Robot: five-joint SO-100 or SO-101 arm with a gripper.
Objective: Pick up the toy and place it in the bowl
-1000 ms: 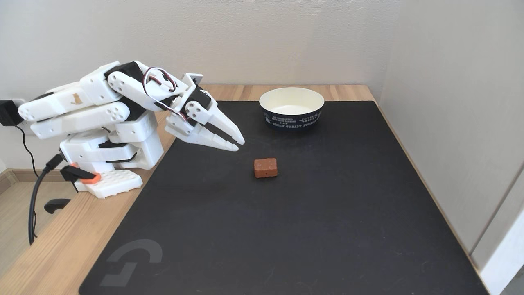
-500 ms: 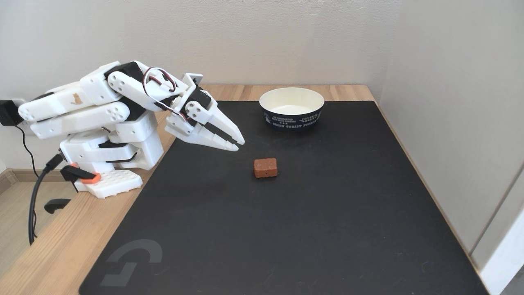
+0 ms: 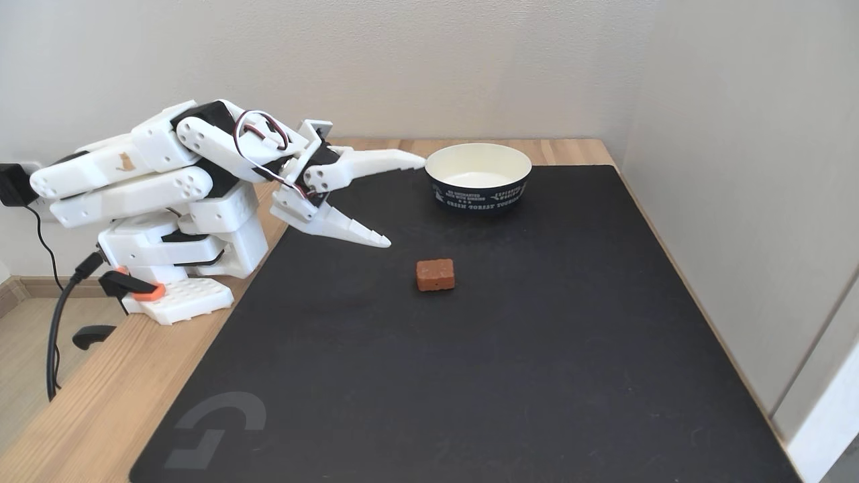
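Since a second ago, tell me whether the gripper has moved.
Yes. The gripper has opened: its upper finger swung up toward the bowl; the lower finger stayed put above the mat.

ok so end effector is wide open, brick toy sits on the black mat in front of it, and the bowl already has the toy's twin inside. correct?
Not quite: the fixed view shows the bowl empty, cream inside with nothing in it. The rest holds: the end effector is wide open, and the brick toy sits on the black mat ahead of it.
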